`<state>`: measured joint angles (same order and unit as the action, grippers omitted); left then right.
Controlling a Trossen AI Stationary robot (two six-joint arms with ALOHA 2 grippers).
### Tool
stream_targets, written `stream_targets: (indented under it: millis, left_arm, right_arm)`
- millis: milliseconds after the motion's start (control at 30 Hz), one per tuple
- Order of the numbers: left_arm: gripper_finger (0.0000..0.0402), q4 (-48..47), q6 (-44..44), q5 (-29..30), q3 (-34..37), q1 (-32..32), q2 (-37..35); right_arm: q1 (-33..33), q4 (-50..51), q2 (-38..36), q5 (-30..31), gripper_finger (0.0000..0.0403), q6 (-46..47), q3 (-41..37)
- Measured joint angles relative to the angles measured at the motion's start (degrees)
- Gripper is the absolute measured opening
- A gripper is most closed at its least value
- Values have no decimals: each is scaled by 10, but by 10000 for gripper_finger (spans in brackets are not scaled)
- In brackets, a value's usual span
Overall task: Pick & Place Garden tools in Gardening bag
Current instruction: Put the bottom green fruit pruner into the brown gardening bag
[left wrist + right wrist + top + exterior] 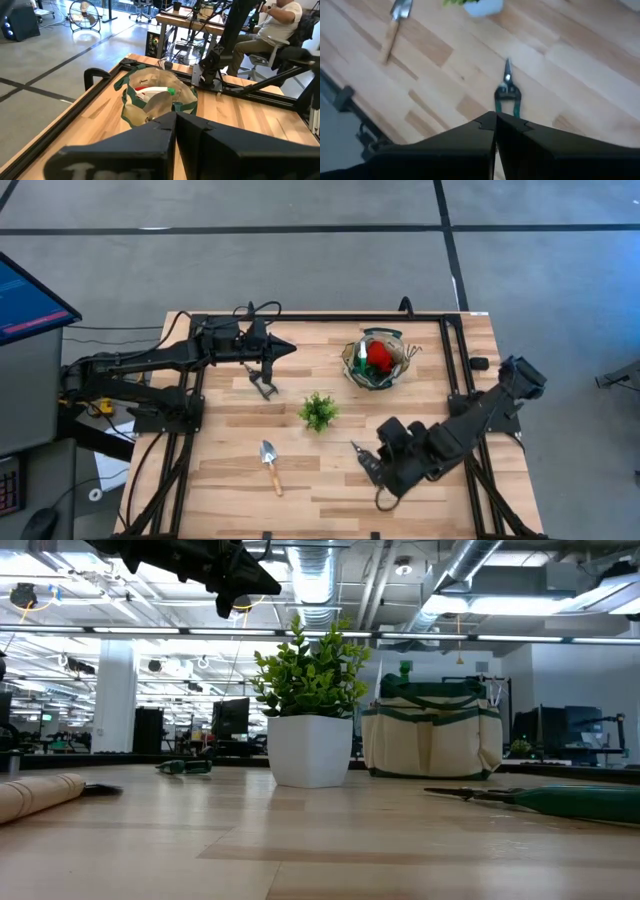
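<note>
The gardening bag [378, 360] stands at the table's far right, with red gloves [379, 356] and a green spray bottle [361, 358] inside; it also shows in the left wrist view [159, 100]. Green-handled pruning shears [262, 383] lie flat on the table below my left gripper [287, 348], which hangs shut high above them. A wooden-handled trowel [270, 466] lies near the front edge. Green-handled snips [507, 93] lie flat on the wood, just ahead of and below my shut right gripper [495, 117], which points steeply down and is raised clear of the table.
A small leafy plant in a white pot [318, 411] stands mid-table between the shears, the trowel and the bag. Black frame rails [455, 370] run along the table's sides. A person sits beyond the table's right side.
</note>
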<state>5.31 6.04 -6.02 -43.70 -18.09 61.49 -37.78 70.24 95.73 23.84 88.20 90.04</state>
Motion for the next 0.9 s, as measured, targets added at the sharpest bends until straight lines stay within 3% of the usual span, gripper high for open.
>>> stream_targets:
  millis: [167,400,700,900]
  left_arm:
    - [1,0,0,0,0,0,0]
    - [1,0,0,0,0,0,0]
    - [1,1,0,0,0,0,0]
    - [1,0,0,0,0,0,0]
  right_arm:
    - [-43,19,12,0,0,43,9]
    - [-78,5,11,-1,0,136,-48]
    - [-66,-171,11,-32,0,120,-165]
    - [-56,-236,11,-33,0,117,-216]
